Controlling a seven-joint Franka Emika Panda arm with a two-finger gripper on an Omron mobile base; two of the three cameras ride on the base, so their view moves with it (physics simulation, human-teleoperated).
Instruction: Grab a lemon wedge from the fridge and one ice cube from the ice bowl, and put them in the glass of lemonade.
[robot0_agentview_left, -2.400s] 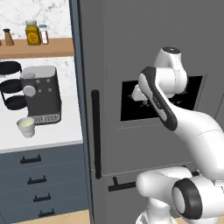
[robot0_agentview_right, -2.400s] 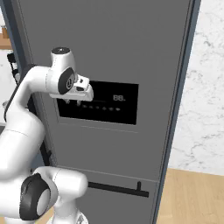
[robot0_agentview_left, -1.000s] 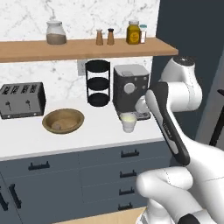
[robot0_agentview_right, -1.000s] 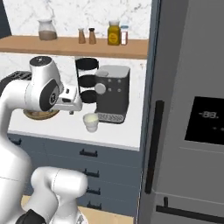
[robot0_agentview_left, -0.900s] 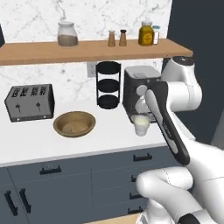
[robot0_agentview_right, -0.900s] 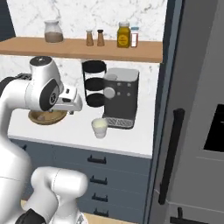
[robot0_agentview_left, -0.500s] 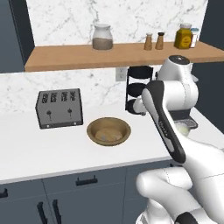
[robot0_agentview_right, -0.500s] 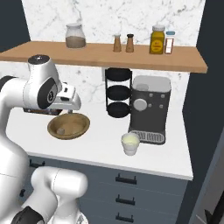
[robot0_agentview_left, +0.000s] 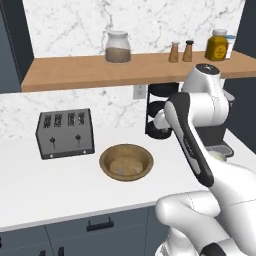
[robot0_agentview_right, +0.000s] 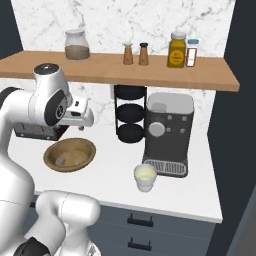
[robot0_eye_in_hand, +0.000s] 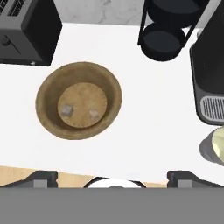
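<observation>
The brown wooden ice bowl sits on the white counter. Two small ice cubes lie on its pale tan inside. My gripper hangs above the counter's front edge, just short of the bowl. It is open, with the fingertips far apart and nothing between them. In the right base view the gripper is above the bowl. The glass of lemonade stands in front of the coffee machine, to the bowl's right. The lemon wedge is out of view. The fridge shows as a dark side at the far right.
A black toaster stands left of the bowl. A black tiered rack and the coffee machine stand to its right. A wooden shelf with jars and shakers runs overhead.
The base has driven left, from the fridge front along the counter. The whole picture shifted, and the bowl now sits mid-view under the hand.
</observation>
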